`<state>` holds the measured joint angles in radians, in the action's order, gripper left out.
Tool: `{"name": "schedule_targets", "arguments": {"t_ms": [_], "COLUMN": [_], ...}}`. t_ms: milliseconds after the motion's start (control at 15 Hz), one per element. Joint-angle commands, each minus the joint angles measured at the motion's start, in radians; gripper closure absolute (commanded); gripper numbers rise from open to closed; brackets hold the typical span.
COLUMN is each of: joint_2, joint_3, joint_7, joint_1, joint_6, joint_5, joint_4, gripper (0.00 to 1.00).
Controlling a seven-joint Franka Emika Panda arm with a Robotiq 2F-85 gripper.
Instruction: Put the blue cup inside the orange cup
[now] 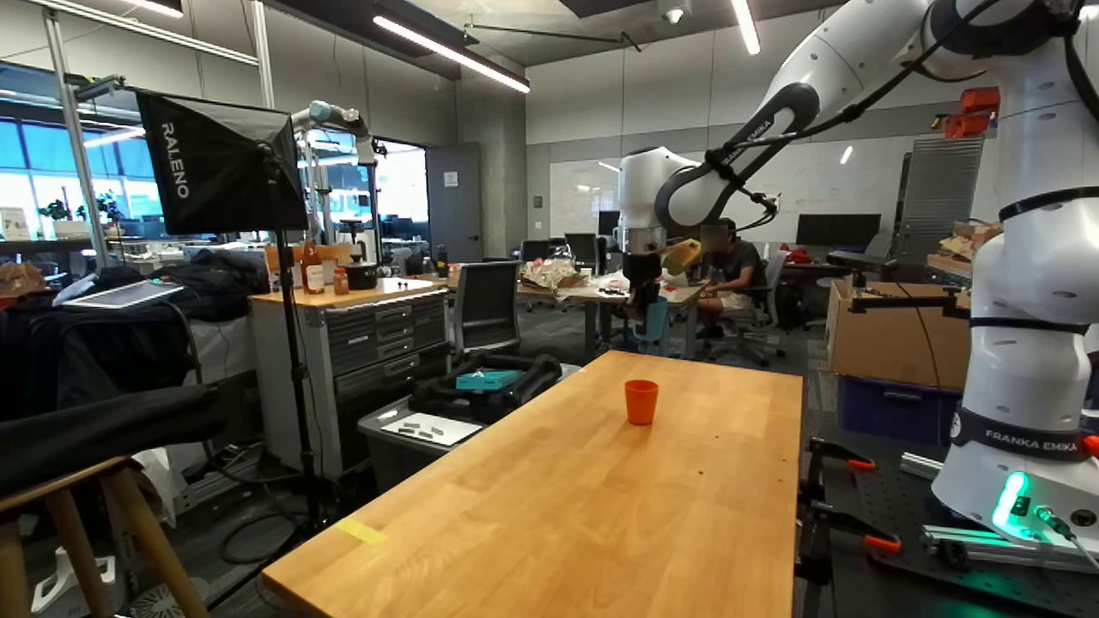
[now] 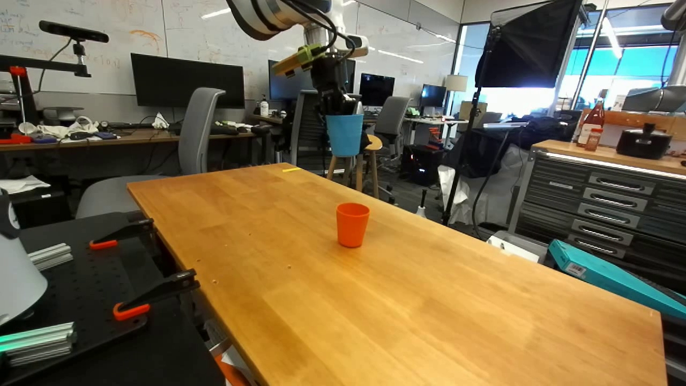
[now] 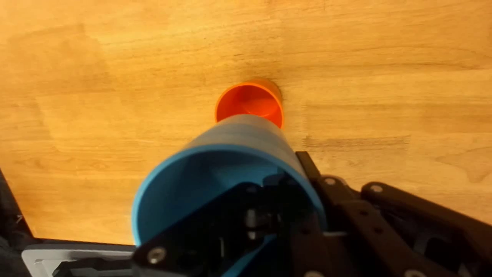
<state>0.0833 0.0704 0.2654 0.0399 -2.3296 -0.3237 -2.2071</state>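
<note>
While tool (image 3: 294, 174) pinches its wall, blue cup (image 2: 344, 135) hangs above orange cup (image 2: 352, 226) standing on surface (image 2: 429, 305). I judge carrying nearly done; next I'd check centering, lower straight, release.

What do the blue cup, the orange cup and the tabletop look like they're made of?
The blue cup looks like smooth, satin plastic: thin rim, even color, no grain. The orange cup is probably plastic too: smooth, with a soft sheen inside. The tabletop seems to be low-gloss wood, from its grain and joined blocks of differing tone, though laminate can't be ruled out.
</note>
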Motion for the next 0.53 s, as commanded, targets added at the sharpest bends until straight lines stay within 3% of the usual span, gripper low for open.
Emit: {"name": "schedule_targets", "arguments": {"t_ms": [0,467], "joint_2": [0.014,0.055], "joint_3": [-0.013,0.005], "joint_7": [0.012,0.036], "joint_1": [-0.011,-0.018], "joint_6": [0.005,0.0], "joint_5": [-0.013,-0.064], "joint_4": [0.021,0.035], "gripper": [0.99,0.99]}}
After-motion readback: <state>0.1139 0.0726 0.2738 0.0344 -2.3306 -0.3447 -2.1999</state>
